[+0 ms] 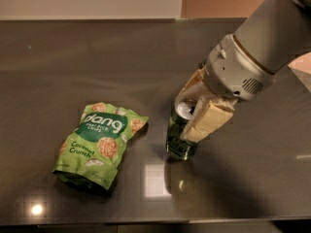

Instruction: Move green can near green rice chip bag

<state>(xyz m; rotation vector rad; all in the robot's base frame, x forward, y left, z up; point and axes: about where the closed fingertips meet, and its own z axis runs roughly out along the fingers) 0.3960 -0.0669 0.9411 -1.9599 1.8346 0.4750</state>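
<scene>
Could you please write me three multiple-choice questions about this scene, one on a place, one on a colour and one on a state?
1. Where is the green can relative to the green rice chip bag?
A. on top of it
B. right of it in the picture, apart
C. tucked under it

2. What colour is the bag's "dang" lettering?
A. white
B. red
C. black

3. What is the tool doing?
A. hanging open above the bag
B. shut on the green can
C. pressing on the bag

Answers: 1 B, bare tabletop shows between them; 2 A, the letters read white on a dark green patch; 3 B, it clamps the can's sides near the top.
</scene>
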